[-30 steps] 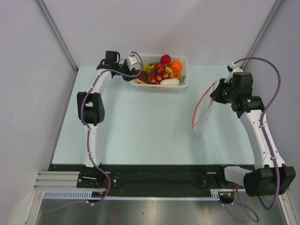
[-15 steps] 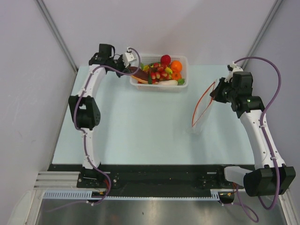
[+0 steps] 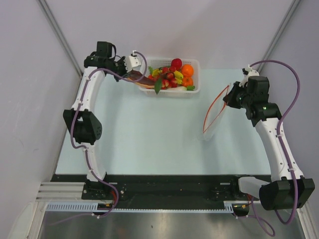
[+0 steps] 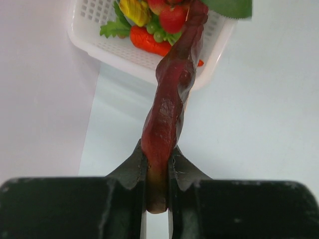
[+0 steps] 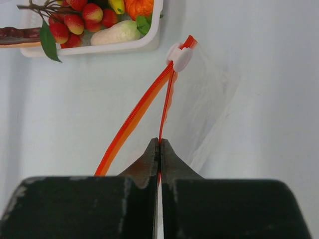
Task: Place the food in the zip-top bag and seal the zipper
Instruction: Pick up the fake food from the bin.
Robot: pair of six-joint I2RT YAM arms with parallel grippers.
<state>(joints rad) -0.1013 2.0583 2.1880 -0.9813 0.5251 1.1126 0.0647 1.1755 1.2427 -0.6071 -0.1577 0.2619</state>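
Observation:
My left gripper [image 3: 130,69] is shut on one end of the red-brown meat slab [image 4: 172,94] and holds it up over the near left corner of the white basket [image 3: 195,88]. The rest of the food lies in the basket: red berries [image 3: 169,77], an orange fruit [image 3: 187,69], a carrot [image 4: 149,44] and green pieces. My right gripper [image 3: 230,97] is shut on one side of the orange-red zipper [image 5: 167,99] and holds the clear zip-top bag [image 3: 215,119] up at the right. The bag's mouth gapes open. A white slider [image 5: 179,57] sits at the zipper's far end.
A green leaf [image 3: 158,85] hangs over the basket's front wall. The basket stands at the table's far edge by the back wall. The pale table [image 3: 149,134] lies between basket and bag. Side walls stand close to both arms.
My left arm has risen and swung back to the left, drawing the meat slab out of the basket. The right gripper and the bag have stayed in place.

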